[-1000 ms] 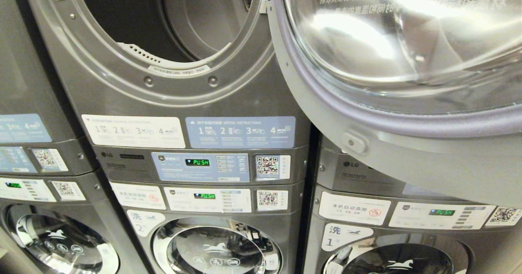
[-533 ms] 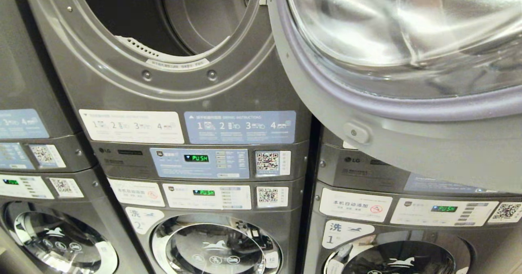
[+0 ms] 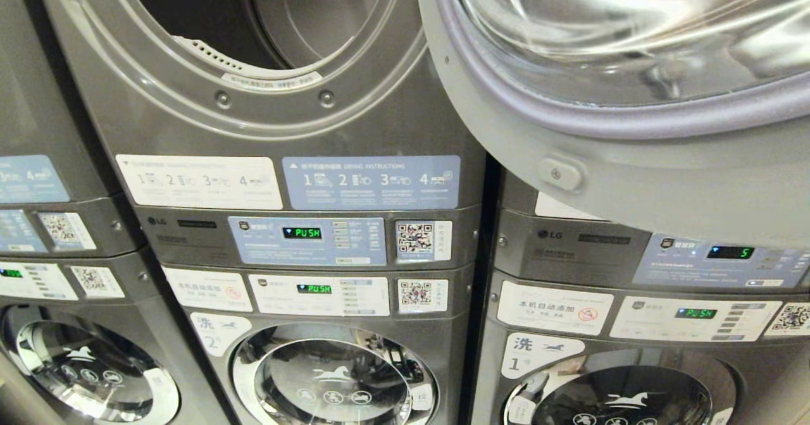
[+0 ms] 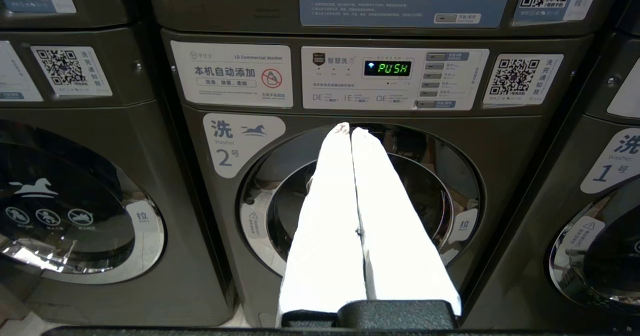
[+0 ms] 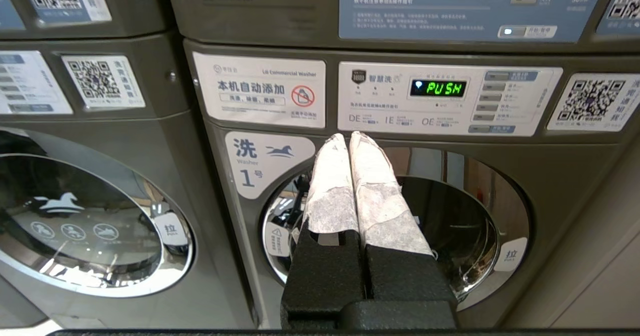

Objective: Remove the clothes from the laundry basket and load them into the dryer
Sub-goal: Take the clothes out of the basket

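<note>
Dryer [image 3: 266, 115] at 12 o'clock in head view, drum [image 3: 297, 14] bare of clothes as far as visible, door [image 3: 633, 109] swung wide toward 2 o'clock; no laundry basket or clothes in any view. Left gripper [image 4: 350, 131] pressed closed, empty, pointing at door of washer 2 [image 4: 360, 201]. Right gripper [image 5: 348, 138] likewise closed, empty, before washer 1 [image 5: 400, 216].
</note>
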You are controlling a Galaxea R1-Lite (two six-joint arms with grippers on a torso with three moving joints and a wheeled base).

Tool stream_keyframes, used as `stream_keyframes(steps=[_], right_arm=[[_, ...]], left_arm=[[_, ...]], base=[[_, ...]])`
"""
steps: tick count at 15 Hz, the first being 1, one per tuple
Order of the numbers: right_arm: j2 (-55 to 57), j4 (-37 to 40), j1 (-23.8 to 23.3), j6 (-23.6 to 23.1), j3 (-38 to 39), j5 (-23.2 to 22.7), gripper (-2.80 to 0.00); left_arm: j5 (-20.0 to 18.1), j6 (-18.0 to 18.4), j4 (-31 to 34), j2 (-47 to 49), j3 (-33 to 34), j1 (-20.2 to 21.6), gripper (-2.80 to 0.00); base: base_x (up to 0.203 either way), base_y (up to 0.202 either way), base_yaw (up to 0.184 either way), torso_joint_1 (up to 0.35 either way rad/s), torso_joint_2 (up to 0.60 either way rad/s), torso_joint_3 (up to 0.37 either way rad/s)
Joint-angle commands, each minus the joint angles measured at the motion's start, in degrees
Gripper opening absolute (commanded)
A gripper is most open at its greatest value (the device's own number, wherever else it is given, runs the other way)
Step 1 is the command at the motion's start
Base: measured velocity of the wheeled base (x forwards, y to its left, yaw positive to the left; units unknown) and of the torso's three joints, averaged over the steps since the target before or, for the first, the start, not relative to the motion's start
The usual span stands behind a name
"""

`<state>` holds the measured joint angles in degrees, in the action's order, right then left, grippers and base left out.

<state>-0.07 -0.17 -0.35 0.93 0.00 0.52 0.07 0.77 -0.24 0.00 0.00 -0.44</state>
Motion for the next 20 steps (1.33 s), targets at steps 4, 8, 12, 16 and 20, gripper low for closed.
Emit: stream_keyframes(steps=[4,8,12,16,20], right_arm=[[0.07,-0.01,0.0,0.04,0.0,0.0,-2.8],[0.07,-0.01,0.0,0.12,0.0,0.0,-2.8],[0.07,-0.01,-0.08,0.12,0.0,0.0,-2.8],[0.07,-0.01,0.0,0.12,0.0,0.0,-2.8],[0.07,-0.01,0.0,0.12,0.0,0.09,-2.8]], left_arm=[[0.01,0.02,-0.02,0.0,0.0,0.0,-2.8],[0.01,0.02,-0.02,0.0,0.0,0.0,-2.8],[0.01,0.02,-0.02,0.0,0.0,0.0,-2.8],[0.01,0.02,-0.02,0.0,0.0,0.0,-2.8],[0.01,0.02,-0.02,0.0,0.0,0.0,-2.8]], base=[[0.0,0.0,0.0,-0.138,0.3,0.171],[0.0,0.0,0.0,-0.136,0.31,0.177],[0.0,0.0,0.0,-0.148,0.34,0.19],[0.0,0.0,0.0,-0.154,0.35,0.203],[0.0,0.0,0.0,-0.172,0.41,0.24]])
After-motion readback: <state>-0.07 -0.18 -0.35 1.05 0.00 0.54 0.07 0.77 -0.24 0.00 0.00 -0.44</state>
